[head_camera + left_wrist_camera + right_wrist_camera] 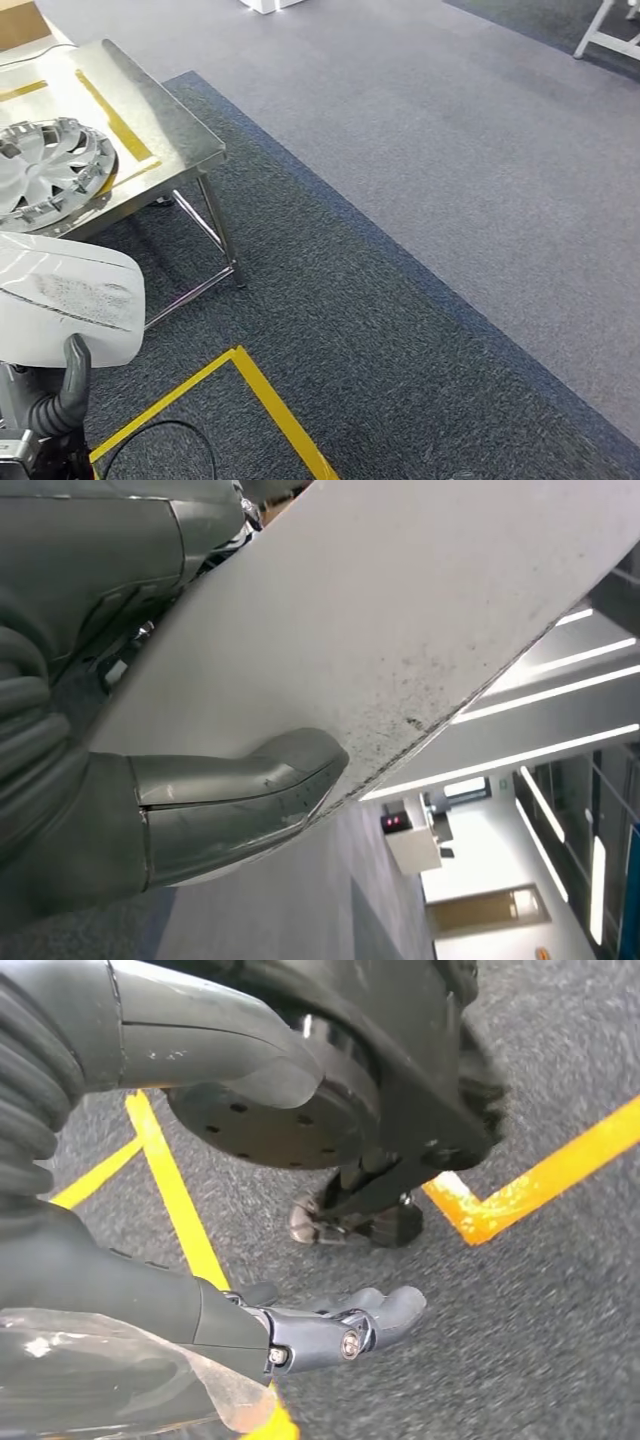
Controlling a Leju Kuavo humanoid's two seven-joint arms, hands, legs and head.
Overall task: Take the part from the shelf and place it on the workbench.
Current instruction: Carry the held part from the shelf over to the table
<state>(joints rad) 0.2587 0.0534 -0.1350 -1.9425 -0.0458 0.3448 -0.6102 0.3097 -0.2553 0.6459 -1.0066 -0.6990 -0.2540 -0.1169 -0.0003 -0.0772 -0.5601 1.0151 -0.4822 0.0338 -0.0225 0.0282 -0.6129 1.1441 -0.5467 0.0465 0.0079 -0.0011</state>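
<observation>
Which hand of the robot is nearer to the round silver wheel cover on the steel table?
Left. The left hand, holding a white panel, is just below the round silver wheel cover; the right hand hangs over the floor.

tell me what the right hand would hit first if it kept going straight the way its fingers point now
Probably the dark carpet. In the right wrist view the right hand holds nothing, and its fingers extend low over the floor by the yellow tape. Depth is unclear, so that is a guess.
</observation>
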